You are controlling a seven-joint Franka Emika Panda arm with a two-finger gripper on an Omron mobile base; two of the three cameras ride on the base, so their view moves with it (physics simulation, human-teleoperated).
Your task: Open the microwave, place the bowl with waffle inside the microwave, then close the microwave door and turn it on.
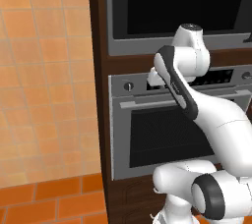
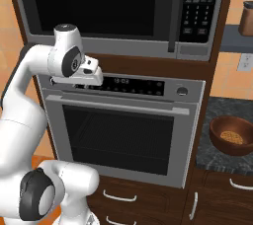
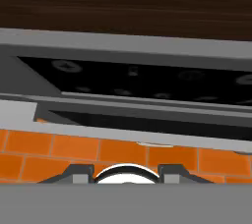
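Note:
The microwave [image 2: 200, 46] is built in at the top, and its black glass microwave door [image 2: 99, 2] lies flush and shut; it also shows as the microwave [image 1: 172, 2]. The bowl with waffle [image 2: 232, 135] is brown and rests on the dark counter at the right, far from the hand. My gripper [image 2: 94, 78] hangs below the microwave, close in front of the left end of the oven's control strip. In the hand view my gripper [image 3: 125, 173] has its two fingertips [image 3: 78, 171] apart with nothing between them, facing the oven's top edge.
A grey oven [image 2: 123, 135] with a bar handle sits under the microwave. A keypad [image 2: 197, 2] fills the microwave's right side. Drawers [image 2: 118, 197] lie below. An orange tiled wall [image 1: 44, 70] and floor are to the left. A brown jar [image 2: 246, 19] stands on a shelf.

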